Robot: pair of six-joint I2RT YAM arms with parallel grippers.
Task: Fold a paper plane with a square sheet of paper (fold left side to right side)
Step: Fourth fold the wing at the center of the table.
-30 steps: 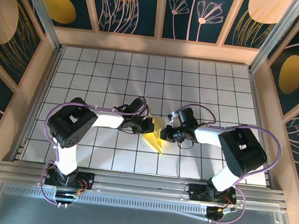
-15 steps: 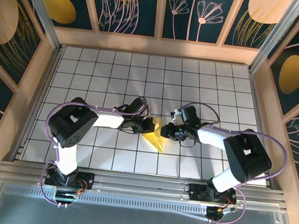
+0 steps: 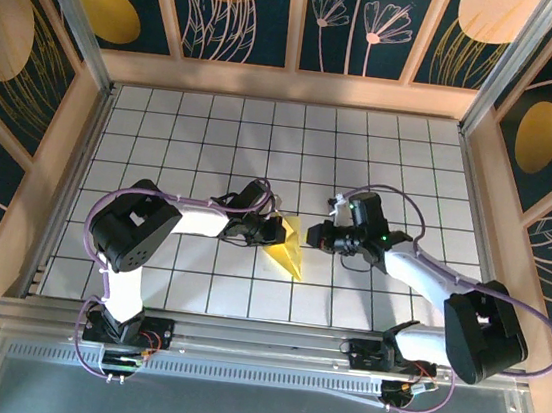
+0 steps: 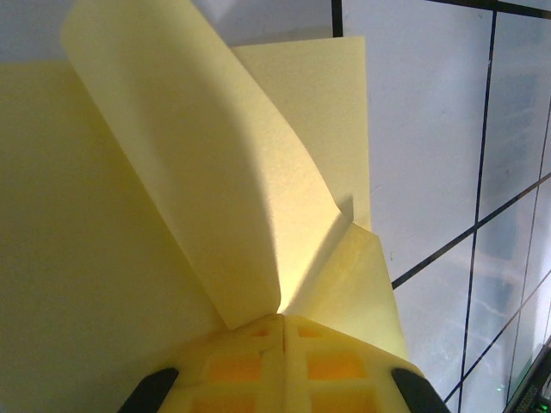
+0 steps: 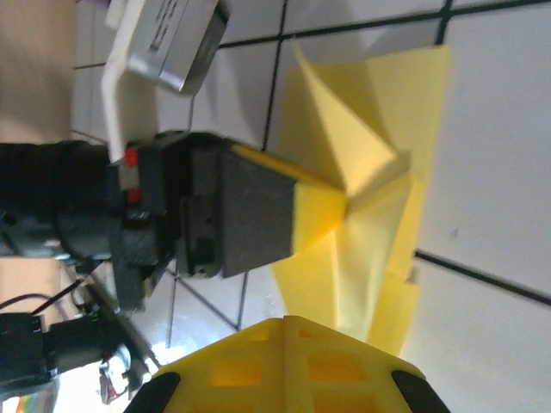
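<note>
White tiled table (image 3: 162, 152), left gripper (image 3: 278, 234) pinching the creased yellow paper (image 3: 291, 255).
Right gripper (image 5: 284, 331), fingers (image 5: 344, 370) pressed together, tips just short of the paper.

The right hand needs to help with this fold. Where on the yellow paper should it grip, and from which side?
Probably the paper at its free right edge, approached low from the right: its creased flaps stand up off the table there, and the left hand pinches the left side.
</note>
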